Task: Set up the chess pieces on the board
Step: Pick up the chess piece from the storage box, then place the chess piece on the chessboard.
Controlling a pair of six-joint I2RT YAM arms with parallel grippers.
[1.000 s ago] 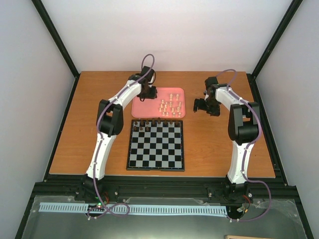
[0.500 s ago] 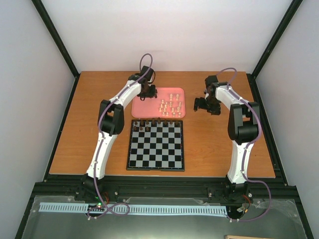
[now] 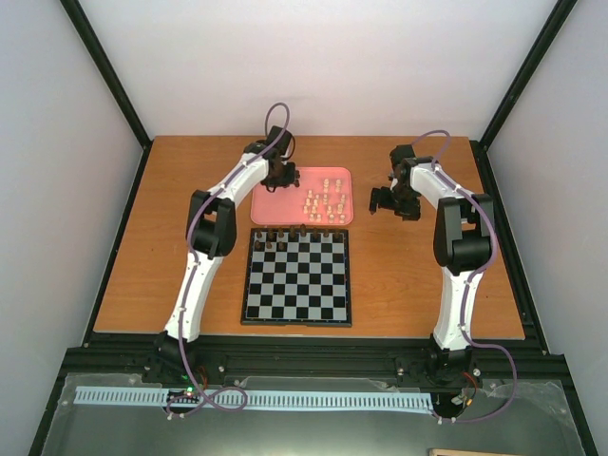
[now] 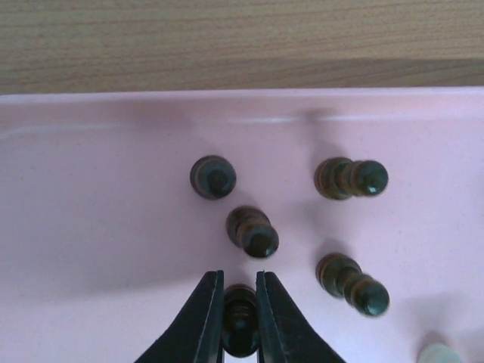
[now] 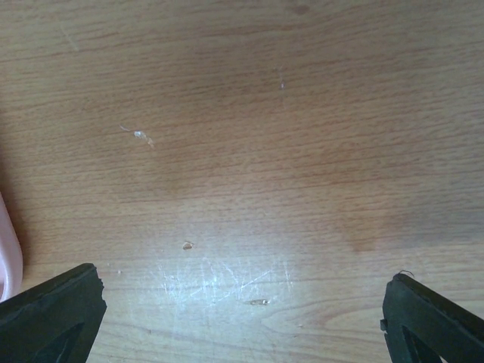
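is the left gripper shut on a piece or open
Shut on a dark piece: in the left wrist view the left gripper has its fingers tight against both sides of it, over the pink tray.

Bright, even light; soft shadows.

Top external: high, behind near edge, looks down and forward across whole desk (image 3: 399, 285), board (image 3: 297, 276) and pink tray (image 3: 271, 211) included. Left wrist: very close, straight down into tray near far edge. Right wrist: close over bare wood, tray rim at left. Overlap: tray, all three.
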